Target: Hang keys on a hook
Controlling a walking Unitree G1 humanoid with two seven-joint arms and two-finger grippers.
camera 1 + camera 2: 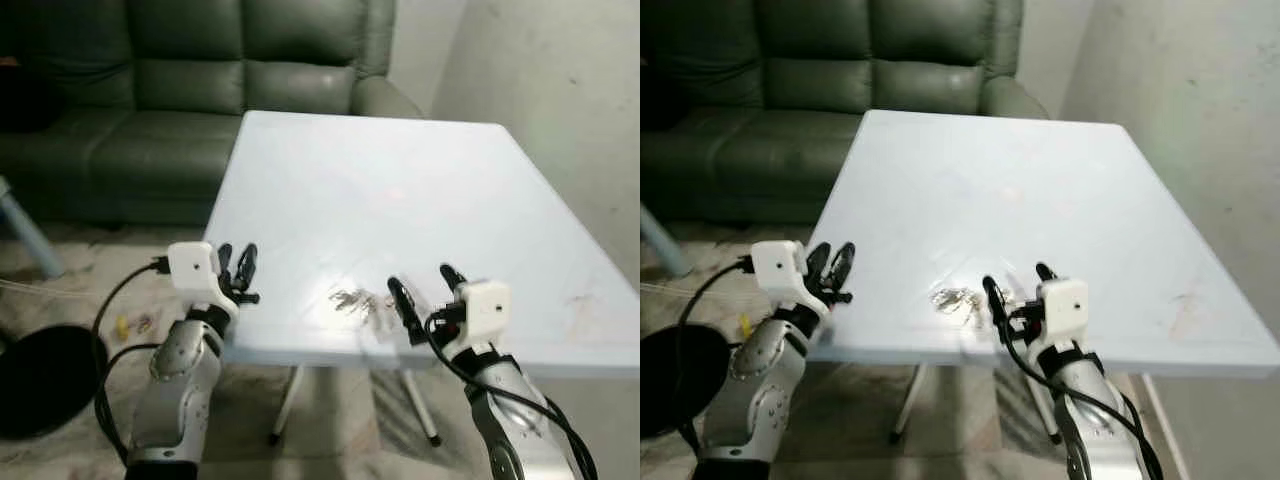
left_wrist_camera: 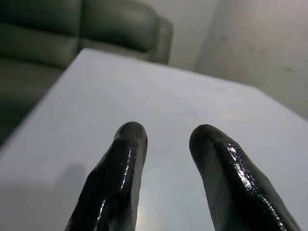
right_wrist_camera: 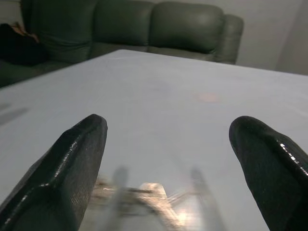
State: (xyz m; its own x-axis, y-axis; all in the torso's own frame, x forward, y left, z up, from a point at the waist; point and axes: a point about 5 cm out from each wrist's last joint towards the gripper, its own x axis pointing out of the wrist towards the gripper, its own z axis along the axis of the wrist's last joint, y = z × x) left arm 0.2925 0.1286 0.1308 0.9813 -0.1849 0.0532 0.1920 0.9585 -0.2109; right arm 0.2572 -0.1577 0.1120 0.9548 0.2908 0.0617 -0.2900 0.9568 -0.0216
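A small bunch of silvery keys (image 1: 352,298) lies on the white table (image 1: 400,190), close to its near edge. My right gripper (image 1: 420,280) hovers just right of the keys above that edge, open wide with nothing between its fingers. In the right wrist view the keys (image 3: 149,192) appear as a blurred bright patch low between the two fingers (image 3: 67,168). My left gripper (image 1: 237,250) is held at the table's near left corner, well left of the keys. Its fingers (image 2: 120,163) stand a little apart and hold nothing.
A dark green sofa (image 1: 180,90) stands behind the table on the left. A pale wall (image 1: 560,90) runs along the right side. On the floor at the left lie a black round object (image 1: 40,375) and cables. The table's legs (image 1: 285,400) stand under its near edge.
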